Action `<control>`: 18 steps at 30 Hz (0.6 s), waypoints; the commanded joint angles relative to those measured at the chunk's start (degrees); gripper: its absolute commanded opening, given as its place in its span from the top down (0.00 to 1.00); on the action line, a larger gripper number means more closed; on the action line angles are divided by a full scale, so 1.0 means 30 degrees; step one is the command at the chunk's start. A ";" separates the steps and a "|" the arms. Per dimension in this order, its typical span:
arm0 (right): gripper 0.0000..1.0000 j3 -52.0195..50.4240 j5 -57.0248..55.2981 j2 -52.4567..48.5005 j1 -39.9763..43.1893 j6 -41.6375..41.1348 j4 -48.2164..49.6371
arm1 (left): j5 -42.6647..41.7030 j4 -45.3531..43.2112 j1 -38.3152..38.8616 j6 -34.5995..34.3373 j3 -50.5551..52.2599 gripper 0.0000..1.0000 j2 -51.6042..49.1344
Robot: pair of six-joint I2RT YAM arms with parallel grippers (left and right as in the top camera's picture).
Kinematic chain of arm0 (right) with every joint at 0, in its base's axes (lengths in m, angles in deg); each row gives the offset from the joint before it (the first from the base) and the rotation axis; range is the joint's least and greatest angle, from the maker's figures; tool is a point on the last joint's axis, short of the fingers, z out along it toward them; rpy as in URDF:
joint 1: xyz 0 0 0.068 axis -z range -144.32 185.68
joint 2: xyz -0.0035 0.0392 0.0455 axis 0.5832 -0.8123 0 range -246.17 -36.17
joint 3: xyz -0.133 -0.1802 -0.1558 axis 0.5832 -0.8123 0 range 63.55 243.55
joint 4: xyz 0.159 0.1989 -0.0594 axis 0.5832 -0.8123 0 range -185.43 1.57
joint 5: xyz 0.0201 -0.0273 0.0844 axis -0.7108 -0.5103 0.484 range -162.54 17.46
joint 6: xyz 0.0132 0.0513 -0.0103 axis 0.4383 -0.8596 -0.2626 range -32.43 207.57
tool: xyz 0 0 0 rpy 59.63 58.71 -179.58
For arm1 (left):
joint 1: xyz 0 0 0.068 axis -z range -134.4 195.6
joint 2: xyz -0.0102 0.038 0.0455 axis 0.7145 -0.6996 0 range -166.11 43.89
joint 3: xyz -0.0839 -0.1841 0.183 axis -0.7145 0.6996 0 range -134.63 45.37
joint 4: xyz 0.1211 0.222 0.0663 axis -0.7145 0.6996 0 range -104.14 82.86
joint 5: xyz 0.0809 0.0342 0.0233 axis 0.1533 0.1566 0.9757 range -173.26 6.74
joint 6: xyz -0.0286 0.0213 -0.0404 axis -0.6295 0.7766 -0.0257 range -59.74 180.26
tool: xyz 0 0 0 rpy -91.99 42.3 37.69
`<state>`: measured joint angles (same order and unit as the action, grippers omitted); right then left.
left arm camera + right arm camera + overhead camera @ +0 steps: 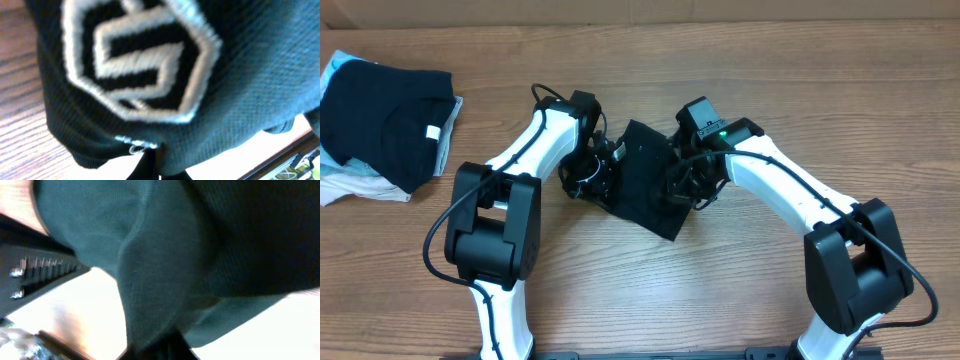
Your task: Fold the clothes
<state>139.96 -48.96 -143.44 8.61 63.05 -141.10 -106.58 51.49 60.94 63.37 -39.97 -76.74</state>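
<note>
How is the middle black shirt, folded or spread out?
Folded up small, not spread: the shirt is a compact black patch, pinched on each side by the left gripper and right gripper.

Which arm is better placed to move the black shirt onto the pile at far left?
Left, probably: the left gripper and right gripper both grip the shirt, but the left holds the side nearer the pile, so the right would reach across.

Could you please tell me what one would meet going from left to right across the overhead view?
A folded pile of dark and pale clothes → left gripper → bunched black fabric shirt gripped from both sides → right gripper.
</note>
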 commanded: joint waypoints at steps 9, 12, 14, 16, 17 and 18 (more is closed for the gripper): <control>0.96 -0.0102 -0.2535 0.0168 0.0699 -0.0175 -0.4226 | 0.0182 0.1829 -0.2339 -0.0168 -0.1479 0.96 0.0379; 0.92 -0.0102 -0.2747 0.0168 0.0692 -0.0182 -0.4342 | 0.0182 0.1887 -0.2674 -0.0160 -0.1647 0.96 0.0379; 0.88 -0.0102 -0.2688 0.0168 0.0692 -0.0197 -0.4830 | 0.0117 0.1902 -0.2674 -0.0095 -0.1647 0.96 0.0379; 0.87 -0.0102 -0.2637 0.0168 0.0648 -0.0197 -0.5435 | 0.0102 0.1960 -0.2579 -0.0102 -0.1647 0.96 0.0379; 0.87 -0.0109 -0.2645 0.0168 0.0648 -0.0189 -0.5785 | 0.0109 0.2033 -0.2550 -0.0102 -0.1647 0.96 0.0379; 0.85 -0.0109 -0.2725 0.0168 0.0648 -0.0182 -0.6033 | 0.0095 0.2171 -0.2550 -0.0109 -0.1647 0.96 0.0379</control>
<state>139.89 -55.43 -143.44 10.46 62.27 -157.51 -107.38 57.15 53.70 63.37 -43.62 -76.74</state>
